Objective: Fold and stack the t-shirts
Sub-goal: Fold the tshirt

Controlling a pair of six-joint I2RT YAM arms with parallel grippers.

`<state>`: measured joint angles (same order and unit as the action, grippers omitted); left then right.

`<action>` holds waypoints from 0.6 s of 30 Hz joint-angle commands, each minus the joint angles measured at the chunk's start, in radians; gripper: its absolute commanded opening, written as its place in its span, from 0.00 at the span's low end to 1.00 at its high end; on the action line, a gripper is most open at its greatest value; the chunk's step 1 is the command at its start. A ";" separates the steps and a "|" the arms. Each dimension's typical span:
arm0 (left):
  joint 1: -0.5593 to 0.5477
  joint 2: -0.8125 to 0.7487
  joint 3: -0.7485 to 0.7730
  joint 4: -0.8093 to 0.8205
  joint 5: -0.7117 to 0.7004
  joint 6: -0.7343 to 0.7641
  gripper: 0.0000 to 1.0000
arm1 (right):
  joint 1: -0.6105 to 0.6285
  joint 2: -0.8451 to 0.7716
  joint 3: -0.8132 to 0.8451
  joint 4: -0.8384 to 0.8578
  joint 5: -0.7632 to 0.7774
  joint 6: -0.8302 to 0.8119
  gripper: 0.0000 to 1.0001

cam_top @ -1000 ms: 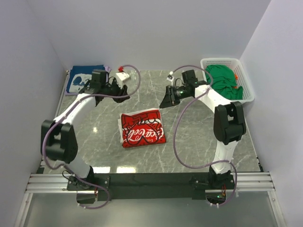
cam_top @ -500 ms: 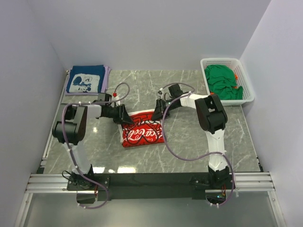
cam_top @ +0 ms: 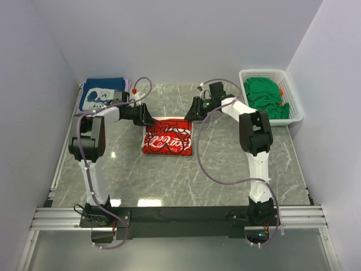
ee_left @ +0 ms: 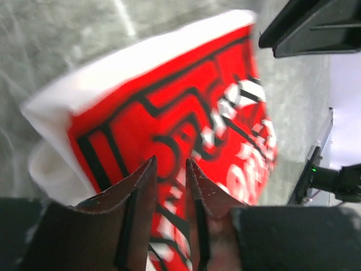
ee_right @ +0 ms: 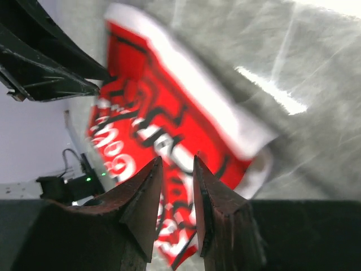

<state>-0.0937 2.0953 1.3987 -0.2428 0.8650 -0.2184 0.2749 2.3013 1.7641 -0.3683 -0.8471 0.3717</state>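
Centre of top view: folded shirt [cam_top: 167,137], red print up. Left gripper [cam_top: 148,120] is over its upper-left corner, right gripper [cam_top: 192,116] over its upper-right corner, both part open.

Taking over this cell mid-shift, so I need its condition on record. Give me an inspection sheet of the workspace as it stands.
Surface: grey marble table, light glare.
Job's things: folded red-and-white shirt at centre; folded navy shirt far left; green shirts in white basket, far right.
Clutter: nothing seen.
Grippers: left gripper and right gripper at the red-and-white shirt's far corners, fingers nearly together; grip unclear.
Cables: purple cables loop from both arms over the table.
Surroundings: plain walls; metal rail at near edge.
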 commanded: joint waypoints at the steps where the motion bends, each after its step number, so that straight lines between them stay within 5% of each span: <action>1: 0.002 -0.190 -0.024 -0.007 0.058 0.024 0.34 | 0.023 -0.179 -0.104 0.018 -0.071 0.002 0.37; 7: -0.038 -0.233 -0.197 0.107 0.169 -0.182 0.41 | 0.124 -0.327 -0.423 0.264 -0.162 0.142 0.38; 12: -0.055 -0.169 -0.299 0.168 0.125 -0.288 0.31 | 0.164 -0.226 -0.466 0.305 -0.168 0.167 0.38; 18: 0.011 -0.046 -0.359 0.140 0.014 -0.213 0.25 | 0.092 -0.071 -0.479 0.284 -0.126 0.170 0.37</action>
<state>-0.1287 2.0106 1.0451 -0.1101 0.9546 -0.4660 0.4232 2.1895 1.3090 -0.1040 -1.0306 0.5381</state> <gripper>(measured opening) 0.255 0.367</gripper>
